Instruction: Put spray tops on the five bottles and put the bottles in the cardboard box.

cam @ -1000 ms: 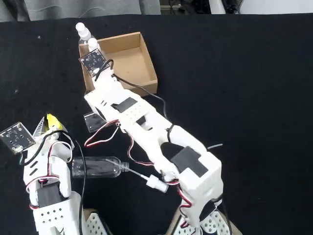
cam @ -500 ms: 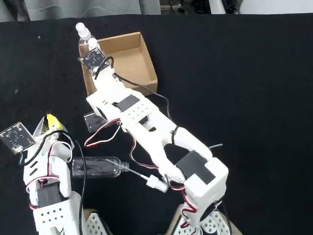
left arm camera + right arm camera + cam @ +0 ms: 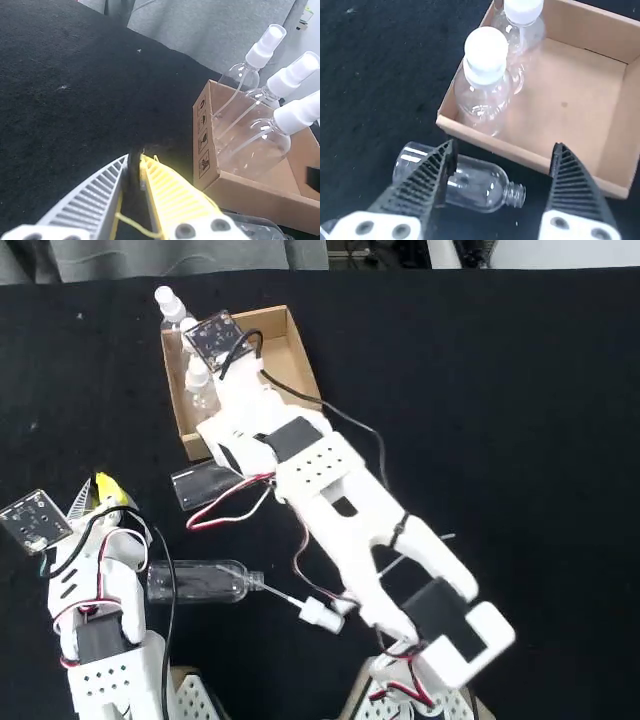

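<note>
The cardboard box [image 3: 290, 365] sits at the far left of the black table. Capped bottles stand along its left side: one at the far corner [image 3: 172, 308] and one nearer [image 3: 200, 390]; the left wrist view shows three [image 3: 250, 65] [image 3: 280, 87] [image 3: 265, 142]. My right gripper [image 3: 500, 170] hangs open over the box's front wall [image 3: 520, 155], above a capless bottle [image 3: 465, 182] [image 3: 208, 485] lying just outside. Another capless bottle [image 3: 200, 582] lies by the left arm, with a loose spray top [image 3: 322, 616] at its neck. My left gripper [image 3: 134, 167] [image 3: 100, 490] is shut and holds nothing.
The right arm [image 3: 340, 510] stretches diagonally from the near edge to the box. The left arm's base [image 3: 100, 640] stands at the near left corner. Bare black cloth [image 3: 500, 440] covers the right half of the table.
The right arm swung its wrist farther over the box and to the right. A capped bottle now shows standing at the box's left side. The left arm has stayed still.
</note>
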Robot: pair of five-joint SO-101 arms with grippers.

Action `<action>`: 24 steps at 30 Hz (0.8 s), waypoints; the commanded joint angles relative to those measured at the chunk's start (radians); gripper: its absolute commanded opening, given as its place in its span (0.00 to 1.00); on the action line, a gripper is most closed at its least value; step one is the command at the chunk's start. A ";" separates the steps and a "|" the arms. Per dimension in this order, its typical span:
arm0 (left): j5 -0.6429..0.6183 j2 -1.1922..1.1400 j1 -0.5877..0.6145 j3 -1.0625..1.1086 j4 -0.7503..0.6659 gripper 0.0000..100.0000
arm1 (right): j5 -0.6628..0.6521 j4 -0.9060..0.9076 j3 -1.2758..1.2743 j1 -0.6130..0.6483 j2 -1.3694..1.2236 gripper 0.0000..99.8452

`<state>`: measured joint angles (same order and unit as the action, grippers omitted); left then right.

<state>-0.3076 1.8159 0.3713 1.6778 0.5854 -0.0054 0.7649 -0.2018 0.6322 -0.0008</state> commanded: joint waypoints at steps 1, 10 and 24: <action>0.012 0.008 0.015 0.022 -0.002 0.03 | 0.002 0.071 0.038 -0.023 0.117 0.27; 0.012 0.009 0.107 0.022 -0.049 0.03 | 0.000 0.193 0.035 -0.023 0.277 0.27; 0.012 0.009 0.202 0.012 -0.051 0.03 | 0.000 0.298 0.036 -0.009 0.381 0.26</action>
<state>-0.3076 1.8159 0.5539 1.6778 0.5608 -0.0054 1.0441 -0.2018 0.6337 0.3276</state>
